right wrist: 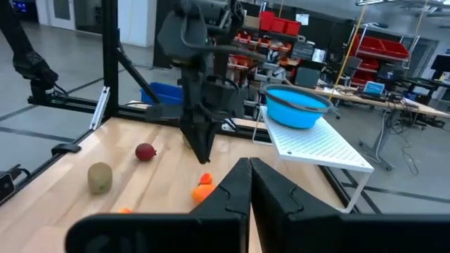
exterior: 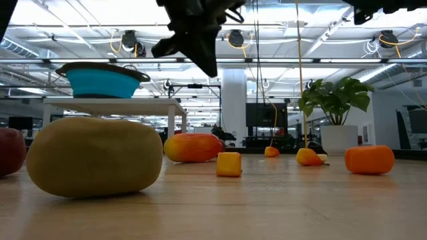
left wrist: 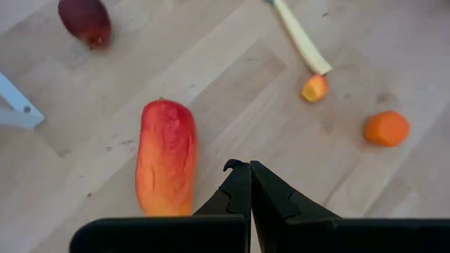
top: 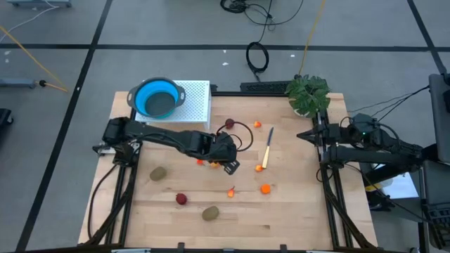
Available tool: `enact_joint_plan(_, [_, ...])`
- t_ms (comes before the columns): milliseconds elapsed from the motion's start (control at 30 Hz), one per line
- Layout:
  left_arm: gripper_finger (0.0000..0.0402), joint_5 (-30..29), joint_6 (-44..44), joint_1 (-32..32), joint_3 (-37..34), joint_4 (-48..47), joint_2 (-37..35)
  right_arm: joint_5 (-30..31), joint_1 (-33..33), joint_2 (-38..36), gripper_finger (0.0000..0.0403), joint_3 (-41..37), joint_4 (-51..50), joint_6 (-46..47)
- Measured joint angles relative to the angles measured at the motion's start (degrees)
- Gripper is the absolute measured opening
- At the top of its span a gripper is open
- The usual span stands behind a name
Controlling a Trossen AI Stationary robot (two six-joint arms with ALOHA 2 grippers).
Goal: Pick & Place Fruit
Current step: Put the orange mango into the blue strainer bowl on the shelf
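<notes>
Here the left gripper hangs over the middle of the wooden table with its two fingers pressed together and nothing between them. In the left wrist view the closed fingertips are just beside the elongated red-orange fruit, which lies flat on the wood, apart from them. From the table centre, seen from above, a dark red ball lies at about 8 o'clock, a brown-green oval near 7 o'clock, and another brown-green oval at about 9 o'clock. A small orange piece is at about 4 o'clock, and the yellow-handled knife lies at about 2 o'clock. The blue bowl stands on a white rack at about 11 o'clock. The potted plant is at 1 o'clock. The right gripper waits at the right edge of the table, its fingers closed and empty.
</notes>
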Motion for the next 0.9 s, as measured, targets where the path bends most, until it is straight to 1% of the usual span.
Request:
enact_joint_plan(200, [0.0003,4.42,-1.15,0.96,0.02,1.15,0.86,-3.38,0.0,-0.26,0.0,0.0,-0.62,-0.73])
enact_joint_plan(333, [0.0003,5.6,-1.85,0.94,0.02,1.68,0.88,-4.09,0.0,-0.26,0.0,0.0,-0.64,-1.53])
enact_joint_plan(433, [0.0005,5.83,-3.99,0.94,0.02,1.37,0.88,-4.11,0.0,-0.26,0.0,0.0,-0.66,-1.53])
enact_joint_plan(533, [0.002,5.83,-4.44,0.7,0.02,1.4,0.88,-4.11,0.0,-0.26,0.0,0.0,-0.66,-1.62])
enact_joint_plan(600, [0.004,5.83,-4.45,0.54,0.02,1.41,0.88,-4.11,0.0,-0.26,0.0,0.0,-0.68,-1.74])
enact_joint_plan(700, [0.0082,5.79,-4.45,0.39,0.02,1.41,0.88,-4.11,0.0,-0.26,0.0,0.0,-0.7,-1.87])
enact_joint_plan(833, [0.0157,5.52,-4.49,0.35,0.02,1.43,0.88,-4.13,0.0,-0.26,0.0,0.0,-0.7,-2.74])
enact_joint_plan(900, [0.0198,4.05,-5.48,0.35,0.02,1.44,0.88,-4.11,0.0,-0.26,0.0,0.0,-0.69,-2.74])
